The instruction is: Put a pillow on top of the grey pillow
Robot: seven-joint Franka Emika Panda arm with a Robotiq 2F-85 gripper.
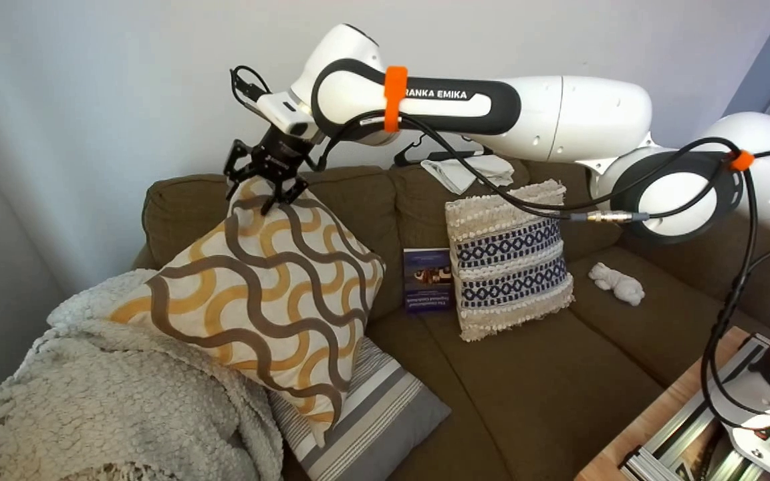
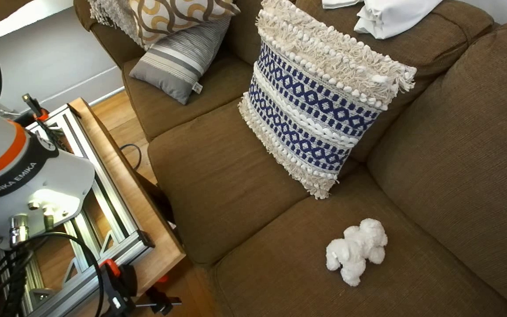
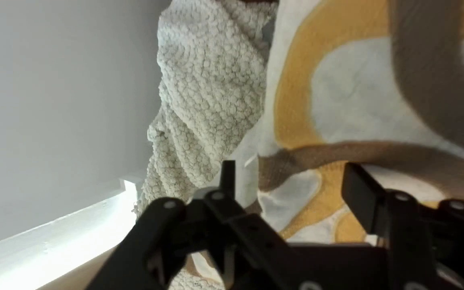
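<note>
The mustard-brown and cream pillow leans with one corner up against the sofa back. Its lower corner lies over the grey striped pillow, which rests on the seat. In an exterior view the patterned pillow is cut off at the top, above the grey pillow. My gripper is at the patterned pillow's top corner, fingers spread either side of it. In the wrist view the gripper has a wide gap between its fingertips, with the patterned pillow filling it. My gripper is out of view in an exterior view.
A beige knitted blanket covers the sofa arm beside the pillows. A cream and navy pillow, a purple book and a white plush toy are on the sofa. A white cloth and a black hanger are on the backrest.
</note>
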